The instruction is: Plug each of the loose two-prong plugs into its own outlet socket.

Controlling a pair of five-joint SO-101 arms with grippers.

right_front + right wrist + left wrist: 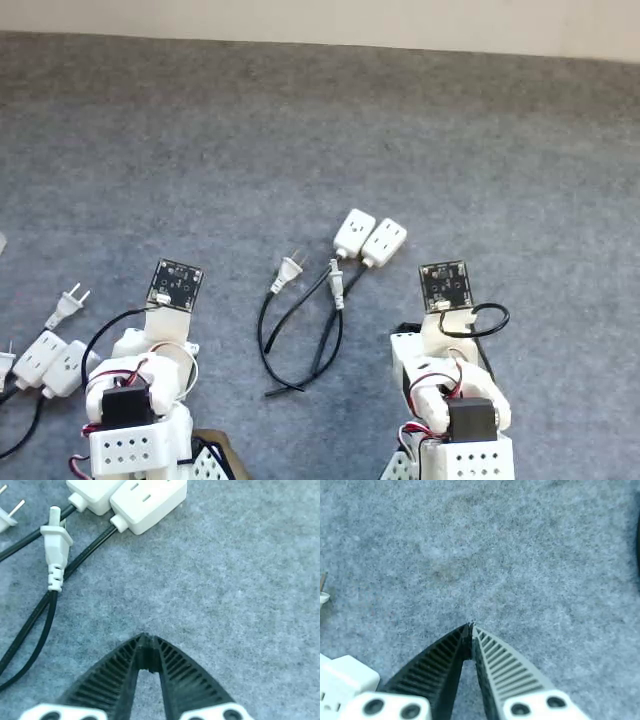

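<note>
Right gripper (148, 642) clenched, empty, over carpet (240, 605) | left gripper (471, 627) likewise pinched closed | nearest plug (56, 540) loose, near outlet socket (147, 502) | advice: open wide, grasp plug body squarely, line prongs up with slots.

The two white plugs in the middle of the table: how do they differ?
The left plug lies flat, both prongs showing side by side; the right plug lies on its edge, so the right wrist view shows one prong. The right plug sits just beside the white socket blocks; the left plug lies farther off. Both are white, on black cords, unplugged.
</note>
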